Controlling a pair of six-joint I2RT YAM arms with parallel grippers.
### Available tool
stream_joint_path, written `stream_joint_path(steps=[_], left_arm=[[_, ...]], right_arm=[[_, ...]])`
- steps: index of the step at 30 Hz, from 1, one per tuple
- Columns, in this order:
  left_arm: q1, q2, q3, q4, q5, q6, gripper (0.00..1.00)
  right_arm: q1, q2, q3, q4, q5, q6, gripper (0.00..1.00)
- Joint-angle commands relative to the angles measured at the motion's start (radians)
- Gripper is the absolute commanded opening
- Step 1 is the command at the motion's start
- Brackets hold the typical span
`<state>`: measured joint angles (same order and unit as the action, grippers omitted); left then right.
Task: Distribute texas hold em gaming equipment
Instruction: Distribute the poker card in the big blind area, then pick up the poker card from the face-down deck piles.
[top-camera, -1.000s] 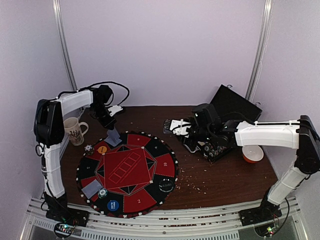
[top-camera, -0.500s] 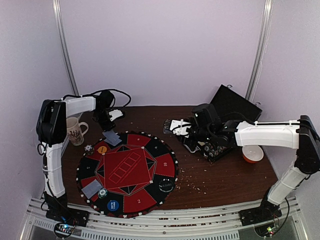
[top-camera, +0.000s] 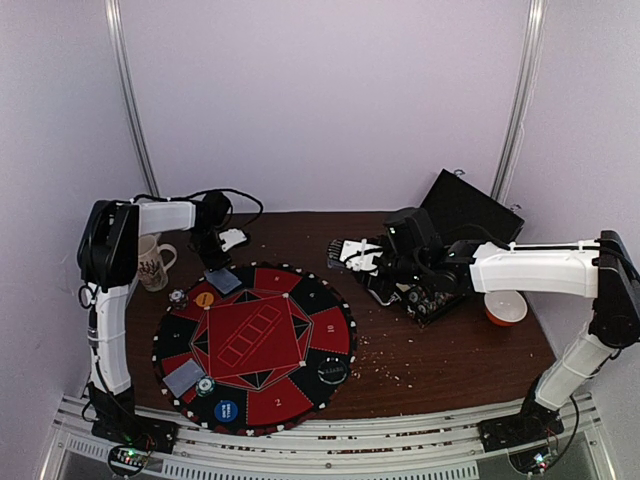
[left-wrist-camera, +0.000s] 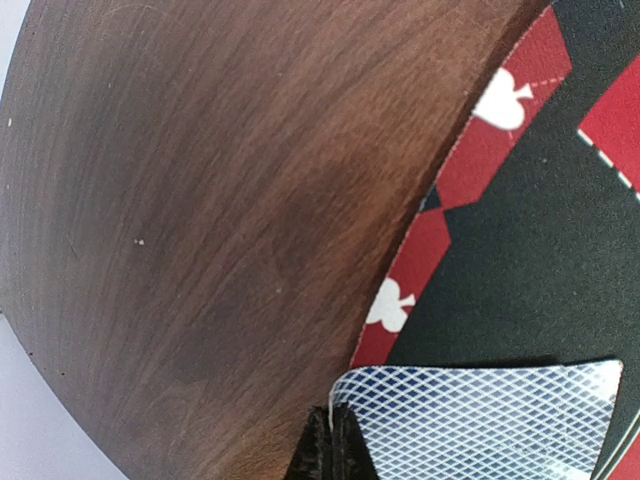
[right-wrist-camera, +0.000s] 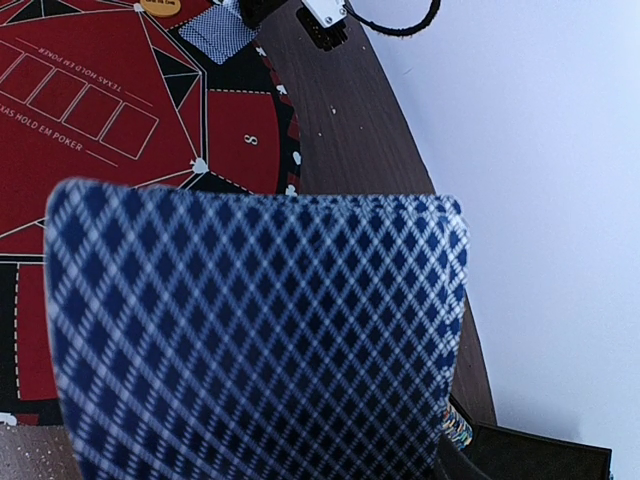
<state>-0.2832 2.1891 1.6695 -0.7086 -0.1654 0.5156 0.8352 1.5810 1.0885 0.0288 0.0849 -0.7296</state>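
Where the left gripper (top-camera: 213, 257) hangs over the far-left rim of the mat (top-camera: 250, 340), you see the far card (top-camera: 224, 281) lying back-up on the mat's edge, just beneath it. In the wrist view two dark fingertips meet that card's corner. Both fingers are in frame, close together.

The right gripper (top-camera: 347, 252) is raised over the table (top-camera: 420, 360) between the mat and the black case (top-camera: 470, 212). It is clamped on the held card (right-wrist-camera: 255, 340), whose diamond back fills its wrist view.

On the mat:
- near card (top-camera: 184, 377) at near-left, with the striped chip (top-camera: 205, 385) beside it
- yellow disc (top-camera: 204, 298)
- blue disc (top-camera: 226, 409)
- black disc (top-camera: 332, 372)

The outer chip (top-camera: 178, 296) sits just off the mat, near the mug (top-camera: 150, 262).
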Motion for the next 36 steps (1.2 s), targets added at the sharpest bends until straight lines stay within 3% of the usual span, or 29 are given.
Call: stream_joint_path(steps=[1, 7, 15, 22, 30, 33, 36], left_arm=[[0.004, 0.023, 0.001, 0.014, 0.019, -0.033, 0.00], [0.004, 0.024, -0.025, -0.014, 0.023, -0.058, 0.00], [0.005, 0.021, 0.002, -0.016, -0.019, -0.073, 0.20], [0.004, -0.008, 0.044, -0.040, -0.031, -0.100, 0.29], [0.003, -0.083, 0.279, -0.172, 0.040, -0.281, 0.68], [-0.006, -0.186, 0.301, -0.161, 0.195, -0.387, 0.81], [-0.031, -0.312, 0.206, -0.047, 0.467, -0.508, 0.94]], right_arm=[[-0.003, -0.033, 0.016, -0.002, 0.019, 0.014, 0.45], [-0.004, -0.032, 0.016, -0.002, 0.021, 0.014, 0.44], [-0.003, -0.038, 0.016, -0.010, 0.023, 0.013, 0.45], [-0.004, -0.045, 0.011, -0.011, 0.026, 0.014, 0.44], [-0.001, -0.045, 0.028, -0.022, 0.019, 0.005, 0.45], [0.007, -0.041, 0.032, -0.021, 0.022, 0.002, 0.44], [0.017, -0.037, 0.042, -0.014, 0.020, -0.001, 0.44]])
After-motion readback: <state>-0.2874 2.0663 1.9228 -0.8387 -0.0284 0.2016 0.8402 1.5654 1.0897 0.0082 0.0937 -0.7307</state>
